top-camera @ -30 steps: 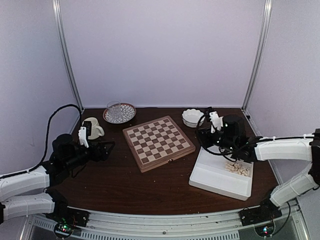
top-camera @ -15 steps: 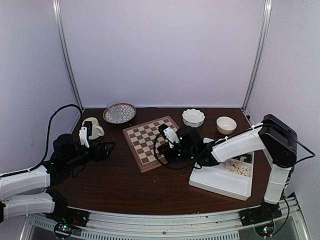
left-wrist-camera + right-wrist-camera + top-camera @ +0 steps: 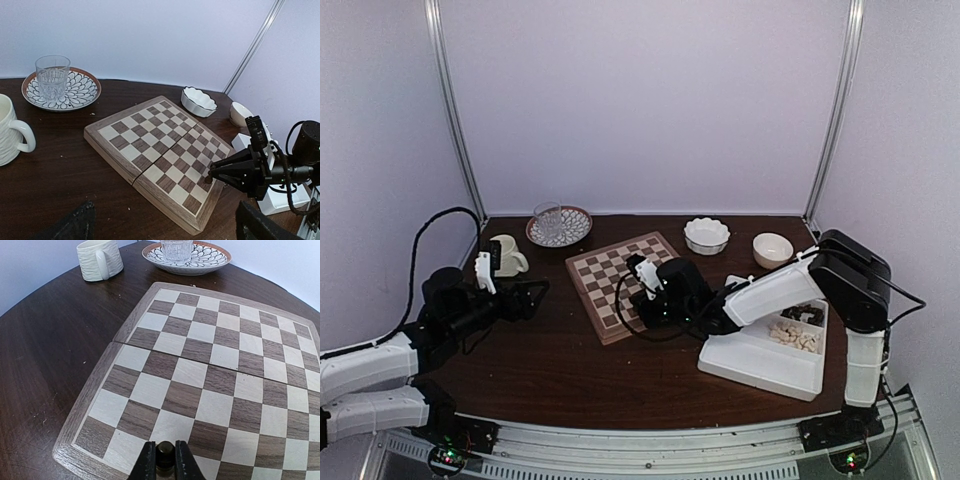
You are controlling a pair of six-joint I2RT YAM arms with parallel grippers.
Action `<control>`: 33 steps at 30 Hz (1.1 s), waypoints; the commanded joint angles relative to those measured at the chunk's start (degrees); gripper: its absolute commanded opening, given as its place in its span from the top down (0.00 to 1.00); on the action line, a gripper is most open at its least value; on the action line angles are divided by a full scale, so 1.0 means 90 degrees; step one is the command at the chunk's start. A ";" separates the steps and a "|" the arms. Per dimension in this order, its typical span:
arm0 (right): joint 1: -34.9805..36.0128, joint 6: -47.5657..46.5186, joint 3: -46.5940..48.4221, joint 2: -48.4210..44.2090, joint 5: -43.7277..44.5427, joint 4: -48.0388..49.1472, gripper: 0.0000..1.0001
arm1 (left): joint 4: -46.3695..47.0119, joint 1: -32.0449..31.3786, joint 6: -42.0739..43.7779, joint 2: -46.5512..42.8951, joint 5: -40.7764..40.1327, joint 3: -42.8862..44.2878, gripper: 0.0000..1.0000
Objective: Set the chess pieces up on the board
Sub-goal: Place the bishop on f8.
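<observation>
The board [image 3: 605, 272] lies at the middle of the table with no pieces standing on it. My right gripper [image 3: 638, 318] hovers low over its near right edge, shut on a small dark chess piece [image 3: 165, 454]. In the left wrist view that piece [image 3: 207, 178] hangs at the tips of the right gripper [image 3: 211, 175], just above a dark square by the border. My left gripper [image 3: 535, 295] stands open over bare table left of the board; its wide-apart fingers [image 3: 75, 225] hold nothing. Pale pieces [image 3: 795, 337] and dark ones [image 3: 807, 312] lie in the white tray [image 3: 750, 368].
A ribbed white mug [image 3: 508, 255] and a glass on a patterned plate [image 3: 558, 225] stand at the back left. A fluted white bowl [image 3: 705, 235] and a small plain bowl [image 3: 772, 249] stand behind the tray.
My right arm has swung left from above the tray to the board's near right edge, carrying the dark piece. The left arm has stayed where it was.
</observation>
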 commanded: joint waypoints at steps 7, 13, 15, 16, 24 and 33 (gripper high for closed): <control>-0.0018 -0.0063 0.0145 0.0049 0.0091 0.0094 0.68 | 0.0153 -0.0008 0.0026 -0.0122 -0.0077 0.0005 0.03; -0.0017 -0.0113 0.0192 -0.0286 0.0020 -0.0213 0.46 | 0.0146 -0.0009 0.0025 -0.0099 -0.0034 0.0025 0.03; -0.0012 -0.0107 0.0235 -0.0502 -0.0128 -0.0422 0.42 | 0.0125 -0.0009 0.0028 -0.0061 0.0001 0.0061 0.02; -0.0015 -0.0086 0.0244 -0.0620 -0.0096 -0.0538 0.42 | 0.0103 -0.0009 0.0025 -0.0025 0.0021 0.0080 0.02; -0.0018 0.0269 0.0730 -0.1369 0.0838 -0.2570 0.43 | 0.0106 -0.0009 0.0040 0.0291 0.0257 0.0213 0.02; -0.0266 0.0955 -0.0443 -0.2679 0.1993 -0.3293 0.49 | 0.0309 -0.0009 -0.0030 0.0732 0.0486 0.0296 0.02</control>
